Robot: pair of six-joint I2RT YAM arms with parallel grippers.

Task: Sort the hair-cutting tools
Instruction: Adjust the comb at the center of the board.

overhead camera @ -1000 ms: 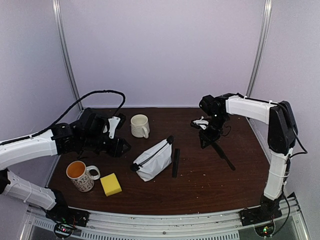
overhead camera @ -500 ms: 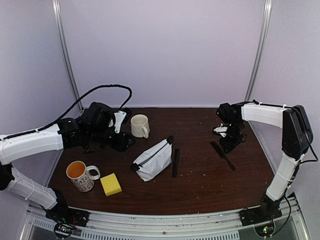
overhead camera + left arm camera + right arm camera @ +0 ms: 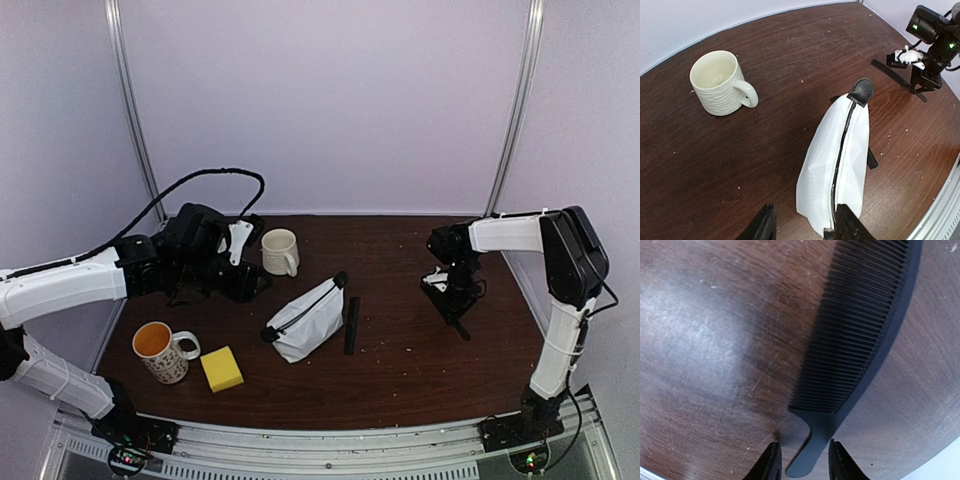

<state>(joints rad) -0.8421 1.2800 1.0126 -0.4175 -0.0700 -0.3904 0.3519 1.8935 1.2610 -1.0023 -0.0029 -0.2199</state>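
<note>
Combs number two, both slim, flat and black, on a dark brown wood-grain table point(image 3: 420, 380). Since half a second ago the right arm has swung back leftward and nearer, bringing the right gripper point(image 3: 805, 457) over the right-hand comb point(image 3: 860, 330). The left arm and everything else on the table have not shifted.

One white fabric pouch point(image 3: 305, 322) with a black zip lies at the table's middle. Two mugs stand on the left: a ribbed cream mug point(image 3: 280, 250) farther back, and a patterned mug point(image 3: 162, 350) nearer, orange inside. One yellow sponge block point(image 3: 221, 368) sits just right of the patterned mug. The other comb point(image 3: 352, 325) lies just right of the pouch.

The right-hand comb lies flat at the right with its fine teeth in an even row. Its narrow tail sits between the right gripper's fingertips; whether they pinch it I cannot tell. The left gripper point(image 3: 806, 212) hovers near the cream mug, jaws apart and empty.
</note>
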